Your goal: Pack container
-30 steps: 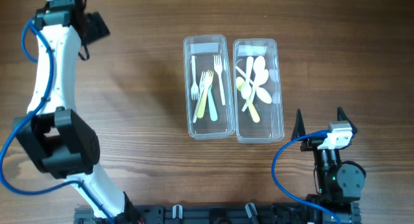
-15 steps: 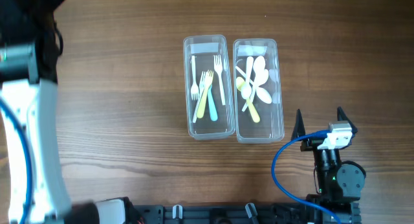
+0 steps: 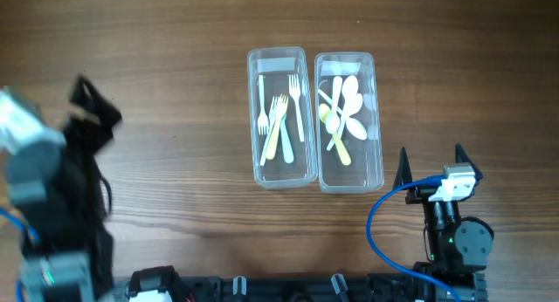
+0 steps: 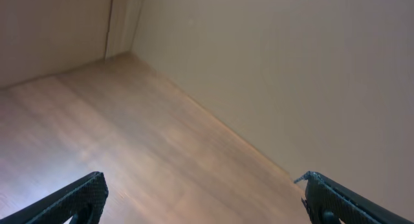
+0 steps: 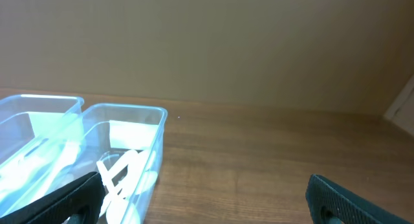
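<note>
2 clear tubs sat together: fork tub [image 3: 253, 119] just left of spoon tub [image 3: 378, 119], forks [image 3: 281, 119] and spoons [image 3: 342, 114] inside. Right gripper [image 3: 431, 154] stood wide and empty near the spoon tub's front-right corner. Left gripper [image 4: 202, 185], wide and empty, was well left. Packing looked finished, so the next move only called for parking the arms.

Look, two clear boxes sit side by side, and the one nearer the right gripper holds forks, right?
Not quite. The box nearer the right gripper holds spoons; the forks lie in the other box. The overhead view shows it.
</note>
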